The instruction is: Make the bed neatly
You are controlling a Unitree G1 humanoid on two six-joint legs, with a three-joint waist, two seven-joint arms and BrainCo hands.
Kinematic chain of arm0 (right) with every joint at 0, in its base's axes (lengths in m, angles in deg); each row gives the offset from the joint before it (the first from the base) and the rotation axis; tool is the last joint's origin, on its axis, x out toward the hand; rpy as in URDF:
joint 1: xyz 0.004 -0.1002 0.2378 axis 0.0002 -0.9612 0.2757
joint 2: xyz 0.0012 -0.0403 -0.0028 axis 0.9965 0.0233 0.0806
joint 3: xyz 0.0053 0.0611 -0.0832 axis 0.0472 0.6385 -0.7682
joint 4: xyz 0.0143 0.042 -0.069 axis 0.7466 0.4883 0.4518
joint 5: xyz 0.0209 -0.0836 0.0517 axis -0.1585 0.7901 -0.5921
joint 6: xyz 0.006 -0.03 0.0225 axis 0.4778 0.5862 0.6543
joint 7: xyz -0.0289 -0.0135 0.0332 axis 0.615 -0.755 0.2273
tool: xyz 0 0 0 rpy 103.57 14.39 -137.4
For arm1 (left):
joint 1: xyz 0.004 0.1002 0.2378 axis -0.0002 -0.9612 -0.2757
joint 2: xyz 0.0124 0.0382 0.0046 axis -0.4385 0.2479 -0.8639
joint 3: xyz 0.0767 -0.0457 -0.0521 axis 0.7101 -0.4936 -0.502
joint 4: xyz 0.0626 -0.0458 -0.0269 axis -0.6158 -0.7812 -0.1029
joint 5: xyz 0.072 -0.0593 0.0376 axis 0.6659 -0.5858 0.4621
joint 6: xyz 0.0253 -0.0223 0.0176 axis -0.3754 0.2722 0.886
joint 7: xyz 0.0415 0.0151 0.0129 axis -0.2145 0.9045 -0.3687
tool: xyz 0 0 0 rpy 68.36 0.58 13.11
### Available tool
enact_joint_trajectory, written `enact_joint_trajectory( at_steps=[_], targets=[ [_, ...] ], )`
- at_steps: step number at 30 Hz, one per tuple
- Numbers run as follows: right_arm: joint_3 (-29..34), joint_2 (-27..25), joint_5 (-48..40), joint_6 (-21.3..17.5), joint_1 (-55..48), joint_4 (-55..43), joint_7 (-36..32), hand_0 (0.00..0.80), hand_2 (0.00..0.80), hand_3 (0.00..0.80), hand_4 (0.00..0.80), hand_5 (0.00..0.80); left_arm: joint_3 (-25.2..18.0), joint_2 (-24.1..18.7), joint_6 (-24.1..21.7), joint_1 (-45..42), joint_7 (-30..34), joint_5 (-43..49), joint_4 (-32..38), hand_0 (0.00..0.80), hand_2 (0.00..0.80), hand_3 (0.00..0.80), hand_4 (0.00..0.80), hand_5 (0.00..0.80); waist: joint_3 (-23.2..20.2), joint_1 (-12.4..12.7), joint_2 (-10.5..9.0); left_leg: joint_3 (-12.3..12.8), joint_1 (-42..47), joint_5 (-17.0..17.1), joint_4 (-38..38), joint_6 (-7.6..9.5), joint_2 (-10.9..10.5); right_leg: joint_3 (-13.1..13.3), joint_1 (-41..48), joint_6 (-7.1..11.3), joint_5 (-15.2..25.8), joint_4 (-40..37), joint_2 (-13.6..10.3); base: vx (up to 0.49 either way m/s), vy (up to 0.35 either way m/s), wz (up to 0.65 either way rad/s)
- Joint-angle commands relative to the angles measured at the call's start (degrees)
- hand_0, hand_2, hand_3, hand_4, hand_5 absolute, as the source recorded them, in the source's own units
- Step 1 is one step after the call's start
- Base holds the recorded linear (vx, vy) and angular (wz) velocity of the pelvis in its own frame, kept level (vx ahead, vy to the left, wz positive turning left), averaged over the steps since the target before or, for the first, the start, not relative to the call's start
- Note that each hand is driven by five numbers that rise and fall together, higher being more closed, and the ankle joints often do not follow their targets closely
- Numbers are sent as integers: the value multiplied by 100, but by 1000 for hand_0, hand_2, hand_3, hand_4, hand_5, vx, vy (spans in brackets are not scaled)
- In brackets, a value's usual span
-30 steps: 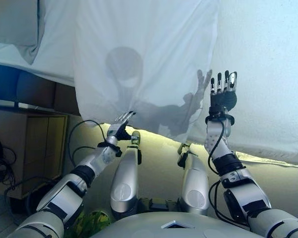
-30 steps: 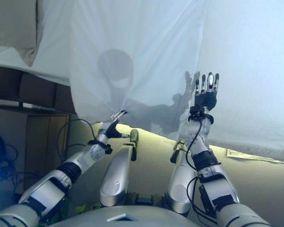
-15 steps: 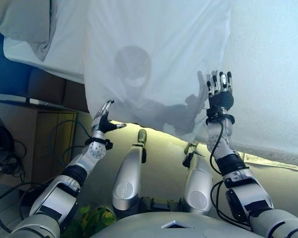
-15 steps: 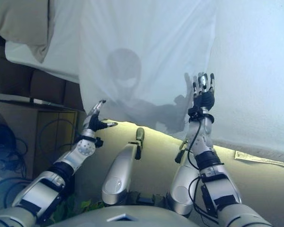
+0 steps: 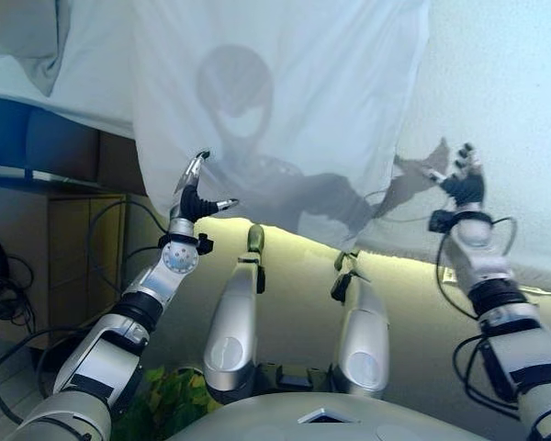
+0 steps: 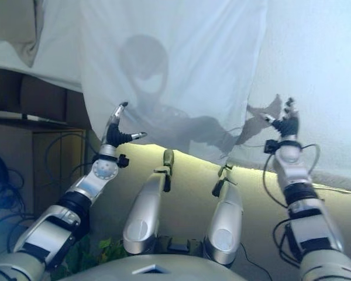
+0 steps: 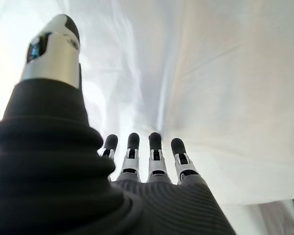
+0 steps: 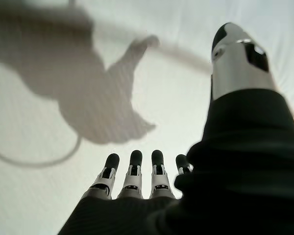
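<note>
A white sheet [image 5: 285,110] hangs down the side of the bed in front of me, its lower edge above the floor. My left hand [image 5: 191,197] is open with fingers spread, at the sheet's lower left edge; in the left wrist view its straight fingers [image 7: 149,159] point at the cloth and hold nothing. My right hand [image 5: 461,186] is open and empty, held up against the white bed side [image 5: 505,110] to the right of the hanging sheet; the right wrist view shows its straight fingers [image 8: 137,171] in front of white cloth.
A grey pillow or bunched cloth [image 5: 28,37] lies on the bed at the upper left. A wooden cabinet [image 5: 64,248] stands by the bed on the left, with a blue surface [image 5: 18,147] above it. A green plant [image 5: 170,404] is low at the left.
My left hand has come off the sheet's bottom edge and moved up and to the left. My right hand has moved to the right and a little lower. The camera has shifted.
</note>
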Motion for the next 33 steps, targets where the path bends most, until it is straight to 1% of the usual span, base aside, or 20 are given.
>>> enact_joint_trajectory(
  at_steps=[1,4,7,10,11,16,20,21,25,31,33],
  targets=[
    [-251,-363,876,215,593,-245,299,0,0,0,0,0,-265,-356,-332,-242,-9,-237,551,0,0,0,0,0,78,189,24,-116,-369,721,-263,-90,9,117,281,610,-180,262,-315,-21,44,5],
    [-519,-442,1356,405,868,-294,540,0,0,0,0,0,-322,-430,-488,-334,17,-374,624,0,0,0,0,0,90,288,82,-179,-447,747,-292,-72,-36,110,178,610,-221,358,-347,-9,40,12],
    [-650,-421,1478,518,998,-376,646,0,0,0,0,0,-368,-456,-564,-376,0,-453,719,0,0,0,0,0,90,345,141,-218,-526,790,-326,-57,-73,107,75,610,-247,429,-377,2,53,18],
    [-719,-380,1764,563,1091,-377,739,0,0,0,0,0,-396,-471,-627,-398,-54,-532,771,0,0,0,0,0,90,381,189,-239,-622,843,-372,-48,-94,116,-60,619,-242,467,-392,-9,68,14],
    [-786,-371,1985,582,1160,-342,804,0,0,0,0,0,-401,-472,-642,-382,-69,-549,775,0,0,0,0,0,91,398,215,-249,-672,887,-424,-45,-105,114,-120,628,-234,452,-389,-20,63,17],
    [-1160,-419,2641,811,1447,-275,904,0,0,0,0,0,-284,-376,-736,-322,-187,-572,789,0,0,0,0,0,91,445,330,-288,-815,1029,-605,-27,-165,138,-316,665,-220,426,-396,-33,65,8],
    [-1422,-387,3019,1023,1674,-53,826,0,0,0,0,0,-178,-310,-785,-273,-218,-604,827,0,0,0,0,0,91,511,456,-300,-925,1097,-661,-18,-225,177,-484,700,-221,472,-468,-24,65,5],
    [-1507,-329,3135,1054,1732,131,827,0,0,0,0,0,-133,-286,-801,-228,-226,-640,826,0,0,0,0,0,91,539,508,-301,-966,1108,-658,-6,-241,188,-534,708,-233,504,-494,-20,43,7],
    [-1656,-154,3309,1048,1734,504,772,0,0,0,0,0,-30,-269,-844,-139,-235,-710,880,0,0,0,0,0,91,619,577,-348,-1051,1100,-615,21,-301,185,-620,721,-241,568,-541,-14,4,13],
    [-1755,320,3263,940,1625,949,583,0,0,0,0,0,147,-176,-783,66,-295,-688,857,0,0,0,0,0,91,665,613,-380,-1082,1094,-576,34,-361,160,-625,732,-211,567,-567,-12,-5,10],
    [-1809,482,3313,991,1577,960,522,0,0,0,0,0,181,-134,-763,133,-336,-675,839,0,0,0,0,0,91,663,610,-382,-1089,1086,-560,37,-374,163,-626,737,-200,559,-575,0,0,0]
  ],
)
